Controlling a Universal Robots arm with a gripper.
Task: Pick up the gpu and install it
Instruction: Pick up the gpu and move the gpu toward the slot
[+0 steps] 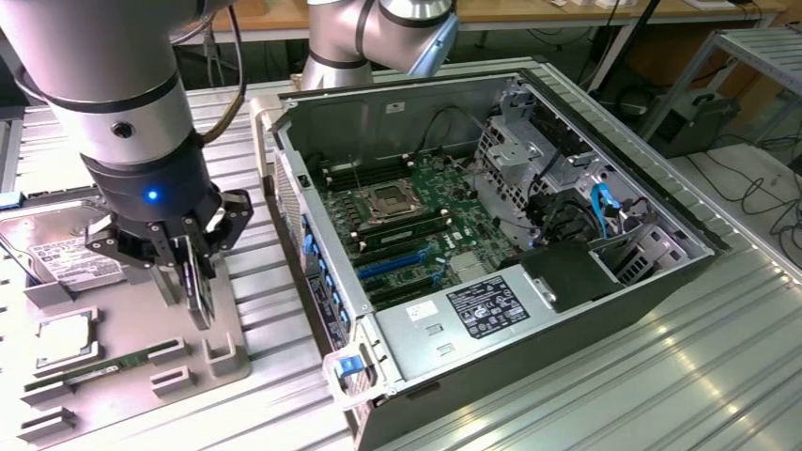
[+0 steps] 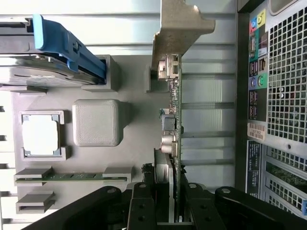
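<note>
Jaws clamped on gpu | edge-on, fan face hidden | maybe touching tray

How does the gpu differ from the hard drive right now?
The gpu stands on edge, and so does the hard drive, with its labelled face to the side. The tool grips the gpu; the hard drive sits untouched. The gpu looks dark, the hard drive silver. Both are at the gray tray.

Power supply label, hard drive label, neither one legible
</note>
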